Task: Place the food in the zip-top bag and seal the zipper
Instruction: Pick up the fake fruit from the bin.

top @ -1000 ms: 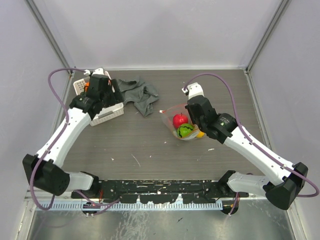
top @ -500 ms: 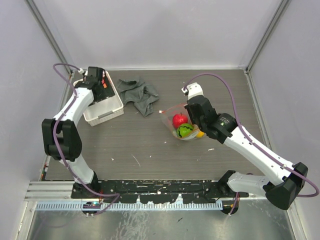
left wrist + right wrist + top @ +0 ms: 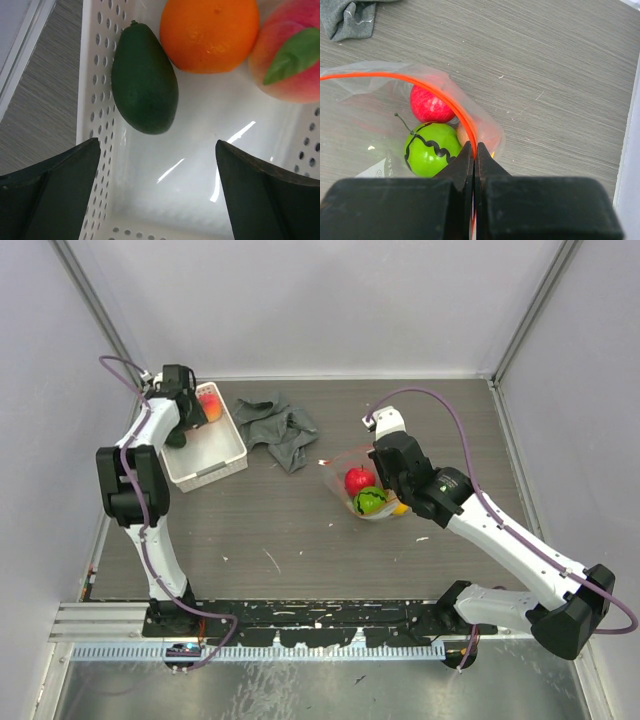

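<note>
- Your left gripper (image 3: pixel 159 200) hangs over the white basket (image 3: pixel 95 75), jaws spread wide and empty. The dark green fruit (image 3: pixel 144 80) lies nearest, against the left wall, with the orange (image 3: pixel 210 32) and pink peach (image 3: pixel 287 55) just beyond.
- Take the dark green one first — set the fingers across its narrow width, clear of the wall.
- The right gripper (image 3: pixel 474 152) is clenched on the zipper (image 3: pixel 395 76), propping the zip-top bag (image 3: pixel 350 100) open around the red apple (image 3: pixel 427 105) and bright green fruit (image 3: pixel 431 147) — hold it steady.
</note>
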Controlling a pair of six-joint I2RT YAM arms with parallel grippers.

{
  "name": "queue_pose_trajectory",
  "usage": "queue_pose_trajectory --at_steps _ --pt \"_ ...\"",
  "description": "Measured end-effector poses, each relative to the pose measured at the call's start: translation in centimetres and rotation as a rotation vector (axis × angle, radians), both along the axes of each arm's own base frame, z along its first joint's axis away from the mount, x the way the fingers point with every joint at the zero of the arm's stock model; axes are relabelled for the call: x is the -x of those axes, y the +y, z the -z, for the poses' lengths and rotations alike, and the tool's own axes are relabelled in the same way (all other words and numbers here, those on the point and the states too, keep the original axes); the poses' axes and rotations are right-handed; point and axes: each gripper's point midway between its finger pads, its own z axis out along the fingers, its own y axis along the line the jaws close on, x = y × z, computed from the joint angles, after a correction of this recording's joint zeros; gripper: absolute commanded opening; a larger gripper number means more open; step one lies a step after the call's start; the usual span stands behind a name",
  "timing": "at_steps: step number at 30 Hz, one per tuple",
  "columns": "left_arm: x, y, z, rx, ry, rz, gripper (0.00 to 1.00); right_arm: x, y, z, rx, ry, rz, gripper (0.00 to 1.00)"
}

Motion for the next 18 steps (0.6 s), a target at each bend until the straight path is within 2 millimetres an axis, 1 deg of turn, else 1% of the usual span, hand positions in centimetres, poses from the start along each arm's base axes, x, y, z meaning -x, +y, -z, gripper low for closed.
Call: queue_pose_trajectory --at_steps 4,7,13,18 --pt "-0.3 1.5 1.9 -0.014 0.041 -0.016 0.91 0.0 0.0 0.2 0.003 0.003 0.000 0.00" --pt "-0.3 2.1 3.0 -0.008 0.057 -0.026 0.88 -0.1 0.1 0.4 0.004 0.004 0.000 0.00" --pt "-0.8 2.5 5.0 0.016 0.071 -0.021 0.88 -0.3 0.1 1.4 0.027 0.025 0.001 0.00" --pt "-1.8 2.9 6.1 0.017 0.070 -0.018 0.90 -0.4 0.2 2.1 0.045 0.041 -0.002 0.00"
